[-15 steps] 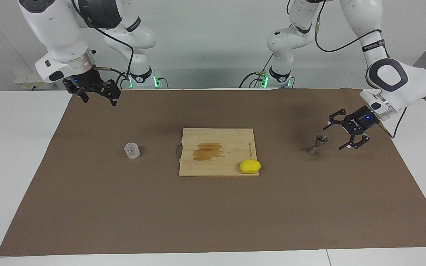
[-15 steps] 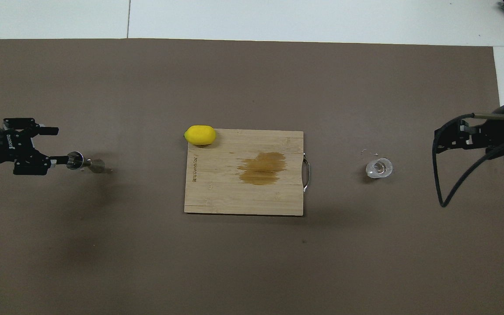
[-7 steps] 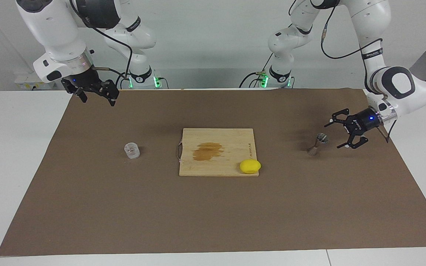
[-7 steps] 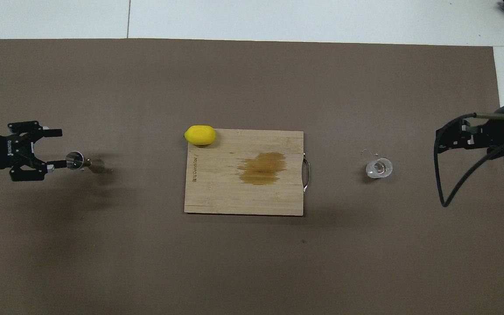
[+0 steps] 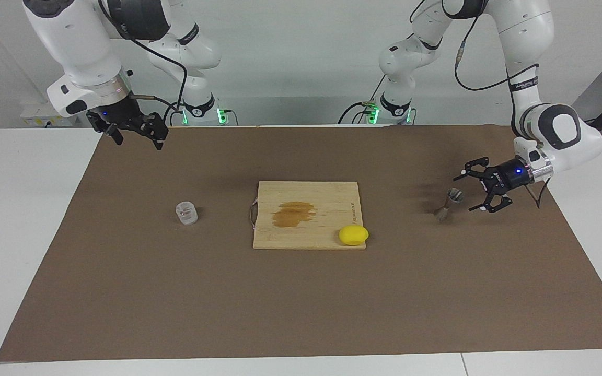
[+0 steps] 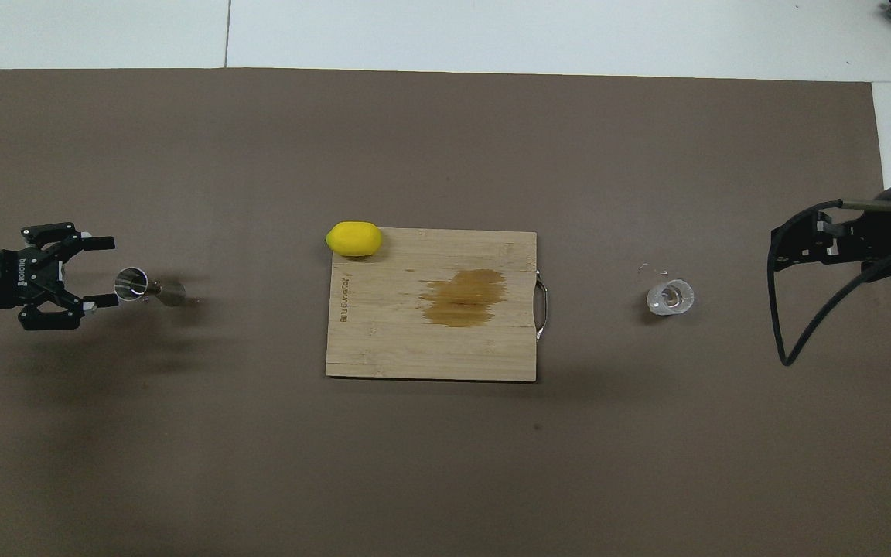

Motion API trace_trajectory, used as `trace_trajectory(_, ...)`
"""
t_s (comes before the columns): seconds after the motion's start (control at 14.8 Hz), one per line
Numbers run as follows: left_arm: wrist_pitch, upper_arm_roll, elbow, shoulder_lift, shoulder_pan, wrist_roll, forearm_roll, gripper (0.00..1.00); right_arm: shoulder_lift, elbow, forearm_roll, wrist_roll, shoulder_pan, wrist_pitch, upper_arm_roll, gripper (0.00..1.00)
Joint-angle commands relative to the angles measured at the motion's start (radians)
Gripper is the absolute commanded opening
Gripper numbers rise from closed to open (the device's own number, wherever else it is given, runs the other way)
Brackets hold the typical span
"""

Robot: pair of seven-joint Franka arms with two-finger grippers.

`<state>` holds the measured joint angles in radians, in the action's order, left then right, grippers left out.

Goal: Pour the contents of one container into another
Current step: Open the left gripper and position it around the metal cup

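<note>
Mat (image 5: 301,303): you've got a brown sheet covering most of the white table, and everything below sits on it.
Board (image 5: 306,194): wooden cutting board mid-mat, metal handle on the edge toward the right arm's end, with a brown stain (image 5: 293,213) near its centre.
Right gripper (image 5: 135,137): up in the air over the mat at the right arm's end, about midway along that end. Fingers point down and are spread wide. In the overhead view it shows at (image 6: 805,241), well apart from the glass cup. This arm is waiting.
Left gripper (image 5: 471,190): low over the mat at the left arm's end, lying roughly level and pointing at the jigger. Fingers spread wide, nothing between them. In the overhead view (image 6: 105,271) the fingertips sit just short of the jigger's top rim, no clear contact.
Lemon (image 5: 354,235): on the board corner farthest from the robots, toward the left arm's end.
Glass cup (image 5: 186,212): upright on the mat between the board and the right arm's end, not gripped.
Jigger (image 5: 448,204): standing on the mat toward the left arm's end, free of the gripper.
</note>
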<state>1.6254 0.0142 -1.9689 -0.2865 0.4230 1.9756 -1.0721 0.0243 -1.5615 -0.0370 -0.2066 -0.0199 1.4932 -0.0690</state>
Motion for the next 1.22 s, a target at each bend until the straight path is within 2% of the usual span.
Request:
trace_trajectory(0.0, -0.085, 0.009, 0.019, -0.094, 0.04, 0.127, -0.071, 1.0, -0.024, -0.029, 0.023, 0.013, -0.015, 0.018, -0.005, 1.0)
trace_trajectory(0.68, -0.191, 0.007, -0.002, -0.166, 0.056, 0.262, -0.092, 1.0, -0.023, -0.029, 0.023, 0.027, -0.017, 0.018, -0.005, 1.0)
trace_trajectory(1.15, -0.234, 0.007, -0.004, -0.211, 0.089, 0.307, -0.149, 1.0, -0.023, -0.029, 0.023, 0.024, -0.017, 0.013, -0.005, 1.0)
